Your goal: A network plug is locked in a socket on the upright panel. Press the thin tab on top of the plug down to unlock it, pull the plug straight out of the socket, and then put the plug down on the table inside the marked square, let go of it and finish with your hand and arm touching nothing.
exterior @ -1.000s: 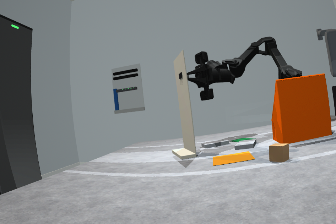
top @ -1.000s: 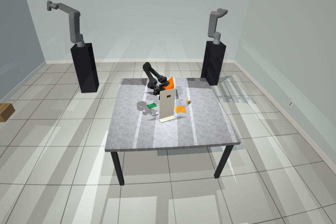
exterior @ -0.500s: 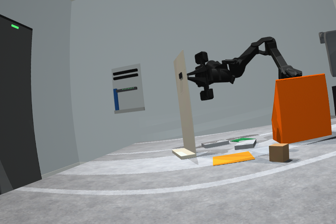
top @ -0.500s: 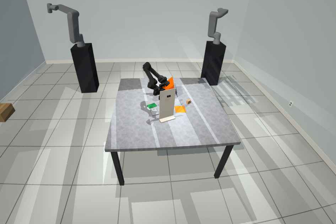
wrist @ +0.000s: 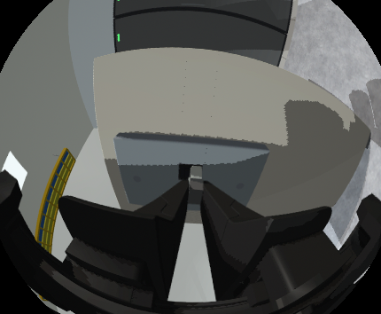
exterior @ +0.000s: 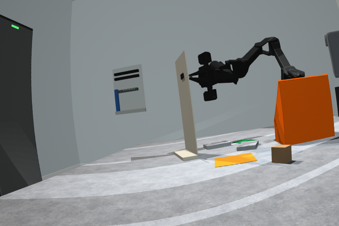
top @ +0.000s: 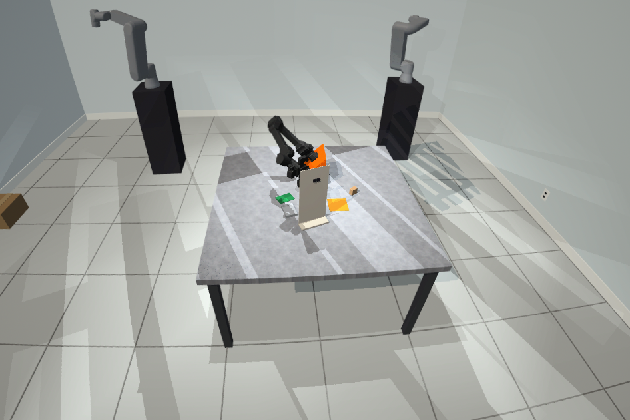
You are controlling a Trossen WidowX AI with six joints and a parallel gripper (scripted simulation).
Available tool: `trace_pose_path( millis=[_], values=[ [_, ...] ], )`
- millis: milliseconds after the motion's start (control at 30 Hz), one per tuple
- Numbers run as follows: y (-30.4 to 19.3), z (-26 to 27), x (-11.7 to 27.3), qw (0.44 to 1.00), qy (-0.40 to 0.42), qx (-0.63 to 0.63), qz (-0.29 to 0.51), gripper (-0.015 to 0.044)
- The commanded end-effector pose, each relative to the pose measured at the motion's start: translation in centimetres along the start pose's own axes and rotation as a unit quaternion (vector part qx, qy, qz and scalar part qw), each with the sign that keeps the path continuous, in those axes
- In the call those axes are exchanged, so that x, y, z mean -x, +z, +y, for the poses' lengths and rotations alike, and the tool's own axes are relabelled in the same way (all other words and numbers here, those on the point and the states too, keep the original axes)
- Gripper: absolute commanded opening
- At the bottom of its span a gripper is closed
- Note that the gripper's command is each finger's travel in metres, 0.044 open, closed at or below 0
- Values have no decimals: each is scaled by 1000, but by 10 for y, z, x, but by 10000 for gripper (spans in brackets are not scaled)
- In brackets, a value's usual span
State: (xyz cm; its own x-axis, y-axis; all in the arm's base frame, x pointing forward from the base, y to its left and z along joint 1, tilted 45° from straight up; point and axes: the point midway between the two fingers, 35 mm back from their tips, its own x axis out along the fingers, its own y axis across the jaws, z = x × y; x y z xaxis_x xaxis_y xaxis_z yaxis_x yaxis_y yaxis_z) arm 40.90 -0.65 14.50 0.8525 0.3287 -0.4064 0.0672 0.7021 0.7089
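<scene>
The beige upright panel (top: pixel 311 204) (exterior: pixel 188 108) (wrist: pixel 150 89) carries a blue-grey plate (wrist: pixel 229 156) with a dark socket (wrist: pixel 183 171). The small grey plug (wrist: pixel 196 193) sits at the socket, mostly hidden between the fingers. My gripper (exterior: pixel 189 76) (wrist: pixel 194 186) is shut on the plug, level with the socket, one finger above and one below. The upper finger lies over the plug's tab side; the tab itself is hidden. A yellow-orange square (top: pixel 337 204) (exterior: pixel 235 159) and a green square (top: pixel 286 198) (exterior: pixel 244 141) lie flat on the table (top: pixel 376 247) (exterior: pixel 164 190).
A large orange block (top: pixel 319 156) (exterior: pixel 304 111) stands near the arm's base. A small brown cube (top: pixel 353 191) (exterior: pixel 281 154) is beside the yellow-orange square. Low grey pieces (exterior: pixel 219 145) lie near the green square. The panel's foot (top: pixel 314 223) (exterior: pixel 185 155) rests on the table.
</scene>
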Motion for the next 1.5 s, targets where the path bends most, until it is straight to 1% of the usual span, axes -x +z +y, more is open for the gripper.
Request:
trace_pose_path(
  millis=[0,1467],
  values=[
    [-1,0,4,1000,-1,0,-1,0],
    [-5,0,28,1000,-1,0,-1,0]
  ],
)
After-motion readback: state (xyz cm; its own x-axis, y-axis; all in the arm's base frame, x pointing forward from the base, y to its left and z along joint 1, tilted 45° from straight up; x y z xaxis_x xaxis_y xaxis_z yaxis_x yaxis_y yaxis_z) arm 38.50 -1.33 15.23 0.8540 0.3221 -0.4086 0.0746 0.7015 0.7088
